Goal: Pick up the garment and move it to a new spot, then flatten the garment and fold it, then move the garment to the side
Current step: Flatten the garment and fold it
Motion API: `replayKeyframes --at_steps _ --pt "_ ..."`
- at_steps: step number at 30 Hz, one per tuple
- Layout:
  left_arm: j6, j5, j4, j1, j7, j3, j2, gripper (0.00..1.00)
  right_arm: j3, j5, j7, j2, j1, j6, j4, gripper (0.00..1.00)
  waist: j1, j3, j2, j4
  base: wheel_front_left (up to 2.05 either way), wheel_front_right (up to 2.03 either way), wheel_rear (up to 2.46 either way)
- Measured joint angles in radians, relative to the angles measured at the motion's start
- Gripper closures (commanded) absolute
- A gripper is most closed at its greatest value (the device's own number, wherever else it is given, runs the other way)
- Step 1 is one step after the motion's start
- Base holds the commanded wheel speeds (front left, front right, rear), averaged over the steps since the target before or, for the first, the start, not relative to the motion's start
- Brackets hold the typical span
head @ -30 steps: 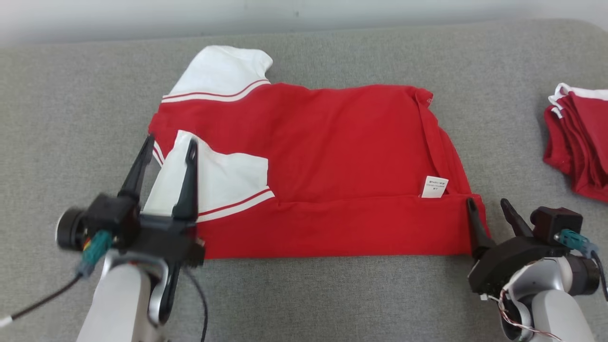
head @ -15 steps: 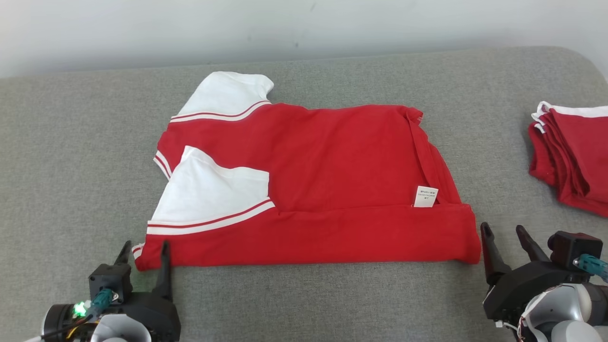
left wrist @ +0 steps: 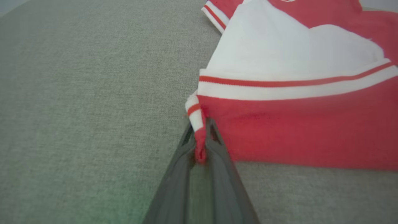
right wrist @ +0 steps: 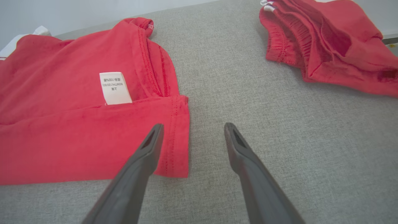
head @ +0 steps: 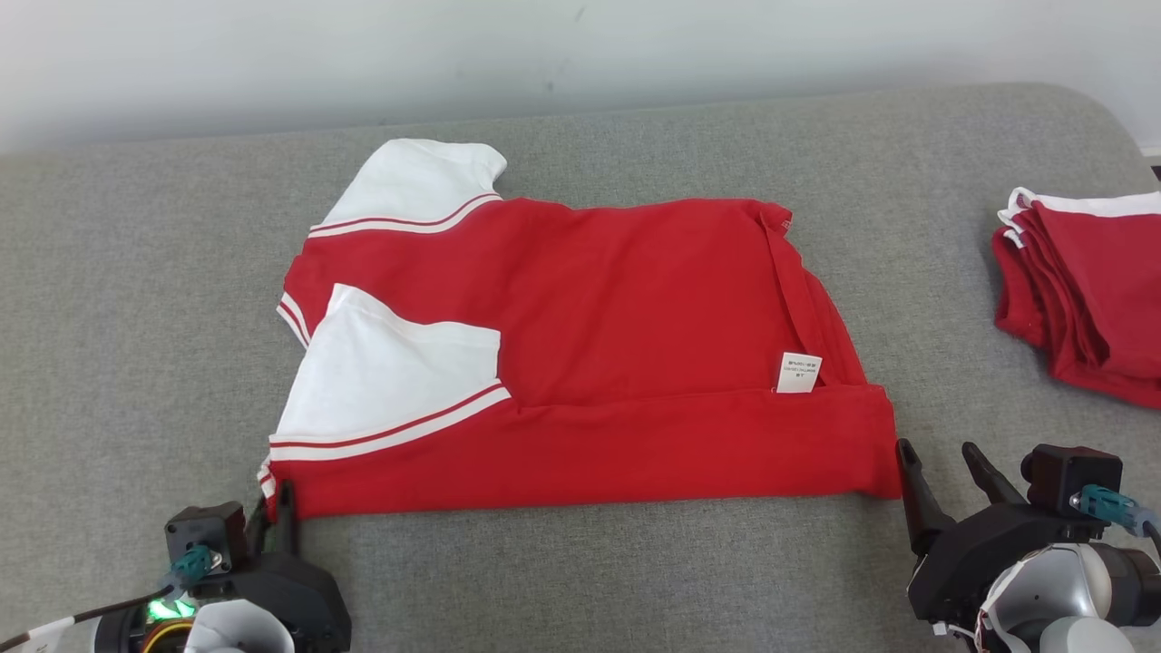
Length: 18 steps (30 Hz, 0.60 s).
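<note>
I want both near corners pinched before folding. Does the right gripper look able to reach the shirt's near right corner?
Likely yes: the right gripper is open just beside that corner of the shirt, with nothing between them.

Grey woven cushion (head: pixel 580 571) spans whole foreground, back corner rounded at right. Pale plain wall (head: pixel 453 54) behind, few small dark specks on it. Pile of folded red clothes (head: pixel 1088 290) lies on cushion at far right, partly cut by frame edge. White trim at pile's upper left corner. Layered folded edges face left. Top layer rumpled.
</note>
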<state>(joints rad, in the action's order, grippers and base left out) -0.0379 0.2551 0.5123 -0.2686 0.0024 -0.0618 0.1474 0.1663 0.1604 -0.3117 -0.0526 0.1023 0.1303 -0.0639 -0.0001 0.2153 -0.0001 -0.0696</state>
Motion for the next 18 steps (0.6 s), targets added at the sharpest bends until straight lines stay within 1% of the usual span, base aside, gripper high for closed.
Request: replayKeyframes --at_steps 6,13,16,18 --pt "0.0 0.013 -0.014 0.007 0.005 -0.001 0.0 1.0 0.022 -0.023 -0.029 0.0 0.017 0.0 -0.03 0.0 0.0 0.005 0.0 0.0 0.0 0.0 0.0" --pt "-0.003 0.021 -0.031 0.018 -0.002 -0.007 -0.002 1.0 -0.012 -0.002 -0.075 0.001 0.049 0.0 -0.108 0.0 0.0 0.012 0.0001 0.014 0.0 0.0 0.0" --pt "-0.003 0.022 -0.036 0.019 -0.002 -0.012 -0.002 1.0 -0.027 -0.025 -0.105 0.001 0.055 0.0 -0.137 0.0 0.0002 0.014 0.0001 0.024 0.0 0.0 0.0" --pt "-0.003 0.024 -0.038 0.022 -0.002 -0.014 -0.002 1.0 -0.035 -0.012 -0.111 0.0 0.064 0.0 -0.146 0.0 0.0001 0.016 0.0001 0.029 0.0 0.0 0.0"
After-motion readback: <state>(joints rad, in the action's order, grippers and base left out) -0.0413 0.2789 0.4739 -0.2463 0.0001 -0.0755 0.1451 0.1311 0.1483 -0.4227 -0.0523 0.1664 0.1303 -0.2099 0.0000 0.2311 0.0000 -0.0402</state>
